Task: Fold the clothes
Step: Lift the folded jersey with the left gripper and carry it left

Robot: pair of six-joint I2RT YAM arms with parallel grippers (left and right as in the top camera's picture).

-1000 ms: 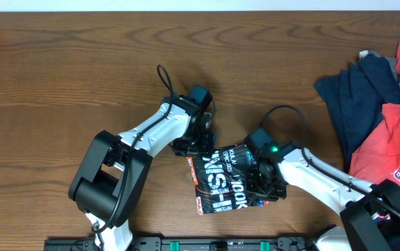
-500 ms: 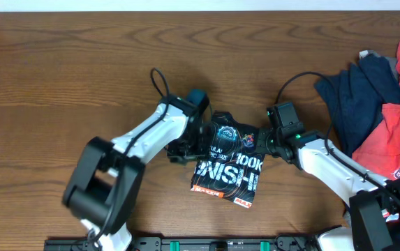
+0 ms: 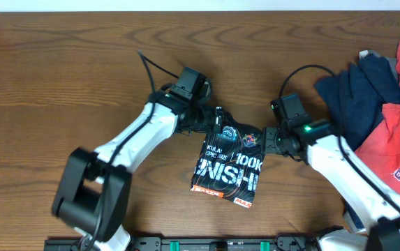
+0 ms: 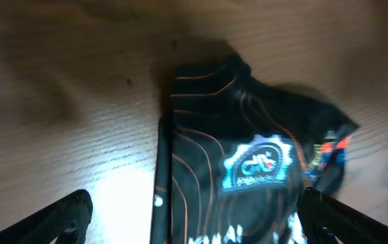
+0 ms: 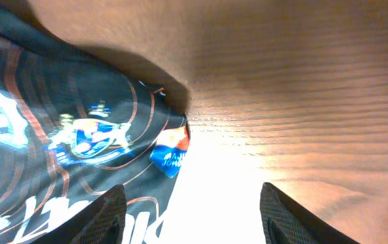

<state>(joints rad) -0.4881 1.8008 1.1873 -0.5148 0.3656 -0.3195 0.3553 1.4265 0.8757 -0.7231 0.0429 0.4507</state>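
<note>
Black shirt (image 3: 229, 164) lies folded — clothes pile (image 3: 378, 104) well apart, rightward.

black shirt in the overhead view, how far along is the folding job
Done: the black shirt lies as a compact folded rectangle on the table. In hand: nothing; the left fingers and right fingers are open at its top edge. To do: the navy garment and red garment heaped at the right, unfolded.

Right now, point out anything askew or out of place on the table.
The folded black printed shirt lies at a slant, its top end bunched rather than flat. At the right, navy and red clothes sit in an unfolded heap.
</note>
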